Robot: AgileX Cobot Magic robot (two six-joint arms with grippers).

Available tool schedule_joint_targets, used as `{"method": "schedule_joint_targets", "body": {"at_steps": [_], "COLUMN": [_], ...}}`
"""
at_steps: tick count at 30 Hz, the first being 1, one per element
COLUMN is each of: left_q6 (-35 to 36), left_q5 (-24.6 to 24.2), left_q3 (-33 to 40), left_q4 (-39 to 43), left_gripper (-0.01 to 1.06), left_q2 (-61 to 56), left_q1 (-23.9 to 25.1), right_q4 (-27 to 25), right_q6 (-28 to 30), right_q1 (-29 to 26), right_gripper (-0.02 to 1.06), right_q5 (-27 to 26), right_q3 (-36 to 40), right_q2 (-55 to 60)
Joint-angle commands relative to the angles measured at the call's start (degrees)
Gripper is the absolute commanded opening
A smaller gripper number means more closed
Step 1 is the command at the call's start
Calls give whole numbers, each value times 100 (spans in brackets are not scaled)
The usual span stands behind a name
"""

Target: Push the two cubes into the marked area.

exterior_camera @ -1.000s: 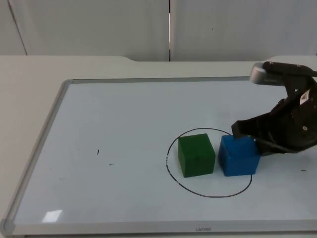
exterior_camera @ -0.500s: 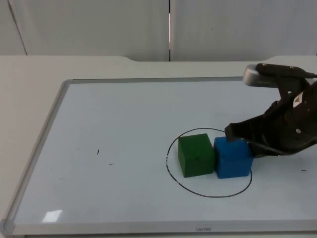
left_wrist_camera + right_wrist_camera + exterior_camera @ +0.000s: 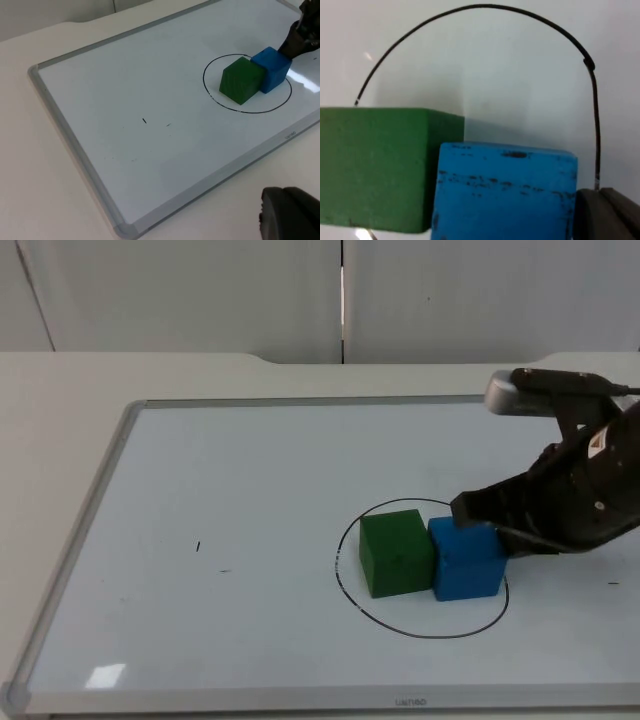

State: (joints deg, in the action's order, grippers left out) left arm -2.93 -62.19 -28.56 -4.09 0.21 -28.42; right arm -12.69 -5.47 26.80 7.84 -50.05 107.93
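Pushing: right pincer (image 3: 478, 520) against blue cube (image 3: 466, 558), fingers shut
Blue cube: touching green cube (image 3: 396, 553), both inside drawn circle (image 3: 420, 631) on whiteboard (image 3: 250, 480)
Left pincer (image 3: 290, 212): waiting off whiteboard, shut

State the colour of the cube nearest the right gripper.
Blue cube, clearest in the top view.

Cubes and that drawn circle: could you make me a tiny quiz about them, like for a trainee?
1. True or false: the green cube lies inside the circle.
2. Which gripper is at the blue cube? A left, B right.
3. Fill in: the two cubes are ____ each other.

Key: 1 true. 2 B, the right gripper is at its far right side; the left gripper waits off the whiteboard. 3 touching.
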Motion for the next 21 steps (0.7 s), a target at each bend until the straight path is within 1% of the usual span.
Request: {"method": "schedule_joint_targets", "body": {"at_steps": [1, 3, 4, 9, 10, 13, 16, 17, 21], "left_q6": [42, 42, 42, 42, 42, 42, 42, 42, 42], "left_q5": [66, 66, 66, 66, 66, 66, 66, 66, 66], "left_q3": [28, 28, 28, 28, 28, 28, 28, 28, 28], "left_q4": [33, 33, 33, 33, 33, 33, 33, 33, 33], "left_gripper": [0, 0, 0, 0, 0, 0, 0, 0, 0], "left_q2": [-21, -21, -21, -21, -21, -21, -21, -21, -21], "left_q1": [-22, -22, -22, -22, -22, -22, -22, -22, -22], "right_q4": [329, 664, 664, 1063, 1063, 1269, 1693, 1693, 1707], "right_q6": [29, 29, 29, 29, 29, 53, 53, 53, 53], "right_q1": [28, -41, -41, -544, -544, -791, -793, -793, -766], "right_gripper": [0, 0, 0, 0, 0, 0, 0, 0, 0], "right_q5": [51, 192, 192, 792, 792, 1109, 1325, 1325, 1574], "right_q3": [-20, -20, -20, -20, -20, -20, -20, -20, -20], "right_q2": [-37, -145, -145, -959, -959, -1733, -2602, -2602, -3721]}}
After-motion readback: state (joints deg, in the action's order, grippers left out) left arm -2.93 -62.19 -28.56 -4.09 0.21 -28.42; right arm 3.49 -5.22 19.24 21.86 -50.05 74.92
